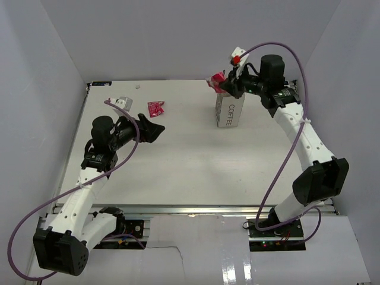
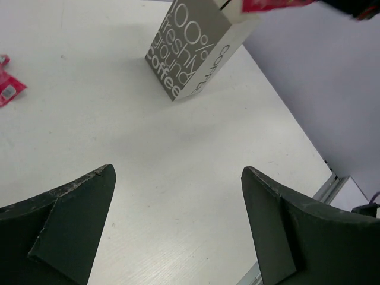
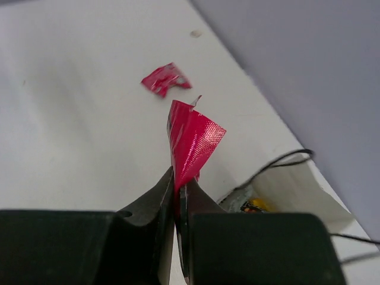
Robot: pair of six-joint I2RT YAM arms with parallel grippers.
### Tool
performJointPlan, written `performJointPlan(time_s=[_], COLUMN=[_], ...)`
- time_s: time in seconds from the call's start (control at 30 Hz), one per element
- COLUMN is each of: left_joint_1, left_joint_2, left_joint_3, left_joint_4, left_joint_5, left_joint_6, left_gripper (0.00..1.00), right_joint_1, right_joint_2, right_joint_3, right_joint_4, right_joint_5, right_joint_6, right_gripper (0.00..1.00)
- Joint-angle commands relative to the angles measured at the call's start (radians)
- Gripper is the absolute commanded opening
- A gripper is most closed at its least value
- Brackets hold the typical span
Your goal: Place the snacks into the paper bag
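Observation:
The white paper bag (image 1: 229, 110) printed "COFFEE" stands upright at the back right of the table; it also shows in the left wrist view (image 2: 196, 50). My right gripper (image 1: 223, 84) is shut on a pink-red snack (image 3: 191, 141) and holds it just above the bag's open top (image 3: 285, 190), where a yellow snack (image 3: 254, 206) shows inside. A second pink-red snack (image 1: 156, 108) lies flat on the table left of the bag; it also shows in the right wrist view (image 3: 165, 79) and the left wrist view (image 2: 9, 89). My left gripper (image 1: 155, 130) is open and empty above the table.
A small white block (image 1: 124, 101) sits at the back left behind my left arm. White walls enclose the table at the back and sides. The table's near right edge (image 2: 332, 184) shows in the left wrist view.

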Motion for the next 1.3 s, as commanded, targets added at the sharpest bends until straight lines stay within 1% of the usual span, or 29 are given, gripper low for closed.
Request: performJointPlan(time_s=[0.0, 0.03, 0.1, 0.13, 0.3, 0.4, 0.5, 0.63, 0.67, 0.7, 0.73, 0.77, 0.87, 0.9, 0.97, 1.03, 1.07, 1.1, 1.13, 1.17, 1.2, 1.23, 1.27], left_joint_1=[0.005, 0.005, 0.005, 0.005, 0.005, 0.005, 0.005, 0.005, 0.005, 0.005, 0.005, 0.005, 0.005, 0.006, 0.005, 0.006, 0.005, 0.006, 0.005, 0.006, 0.008, 0.008, 0.008], left_joint_2=[-0.022, -0.035, -0.046, -0.049, -0.052, -0.054, -0.043, -0.017, -0.012, 0.001, 0.009, 0.027, 0.073, 0.116, 0.173, 0.277, 0.317, 0.36, 0.451, 0.502, 0.553, 0.658, 0.71], left_joint_3=[-0.06, -0.079, -0.091, -0.093, -0.099, -0.105, -0.102, -0.09, -0.085, -0.082, -0.075, -0.071, -0.042, -0.032, 0.008, 0.065, 0.089, 0.117, 0.181, 0.217, 0.255, 0.331, 0.372], left_joint_4=[-0.032, -0.028, -0.022, -0.022, -0.037, -0.049, -0.083, -0.097, -0.095, -0.092, -0.088, -0.078, -0.071, -0.066, -0.052, -0.035, -0.034, -0.034, -0.048, -0.055, -0.064, -0.086, -0.1], left_joint_5=[-0.088, -0.092, -0.099, -0.1, -0.112, -0.141, -0.194, -0.227, -0.234, -0.241, -0.255, -0.264, -0.322, -0.336, -0.37, -0.388, -0.404, -0.415, -0.425, -0.434, -0.441, -0.445, -0.461], left_joint_6=[-0.062, -0.067, -0.072, -0.072, -0.079, -0.101, -0.138, -0.17, -0.171, -0.174, -0.177, -0.182, -0.197, -0.208, -0.217, -0.225, -0.225, -0.225, -0.224, -0.216, -0.202, -0.164, -0.144], left_gripper=[0.98, 0.98, 0.98, 0.98, 0.98, 0.98, 0.98, 0.98, 0.98, 0.98, 0.98, 0.98, 0.98, 0.98, 0.98, 0.98, 0.98, 0.98, 0.98, 0.98, 0.98, 0.98, 0.98], right_joint_1=[-0.017, -0.018, -0.025, -0.028, -0.035, -0.035, -0.035, -0.035, -0.035, -0.035, -0.035, -0.035, -0.035, -0.035, -0.035, -0.035, -0.037, -0.04, -0.054, -0.07, -0.087, -0.115, -0.12], right_joint_2=[-0.083, -0.088, -0.09, -0.086, -0.04, -0.013, 0.016, 0.047, 0.05, 0.052, 0.053, 0.053, 0.049, 0.047, 0.033, 0.007, -0.007, -0.022, -0.068, -0.092, -0.114, -0.163, -0.187], right_joint_3=[0.039, 0.047, 0.057, 0.068, 0.088, 0.079, 0.064, 0.03, 0.025, 0.01, 0.004, -0.001, -0.013, -0.015, -0.012, -0.009, -0.009, -0.009, -0.022, -0.03, -0.044, -0.089, -0.122], right_joint_4=[0.175, 0.183, 0.199, 0.206, 0.253, 0.285, 0.295, 0.304, 0.304, 0.304, 0.304, 0.305, 0.304, 0.304, 0.304, 0.304, 0.304, 0.296, 0.285, 0.264, 0.232, 0.159, 0.122], right_joint_5=[0.221, 0.328, 0.437, 0.524, 0.729, 0.746, 0.731, 0.721, 0.72, 0.721, 0.72, 0.717, 0.7, 0.689, 0.682, 0.682, 0.662, 0.569, 0.485, 0.364, 0.079, -0.029, -0.111], right_joint_6=[0.397, 0.46, 0.523, 0.563, 0.615, 0.624, 0.621, 0.6, 0.595, 0.586, 0.583, 0.578, 0.565, 0.563, 0.557, 0.539, 0.52, 0.485, 0.356, 0.282, 0.208, 0.095, 0.045], right_gripper=[0.08, 0.08, 0.08, 0.08, 0.08, 0.08, 0.08, 0.09, 0.11, 0.2, 0.24, 0.32, 0.45, 0.51, 0.55, 0.61, 0.7, 0.78, 0.85, 0.91, 0.94, 0.95, 0.95])
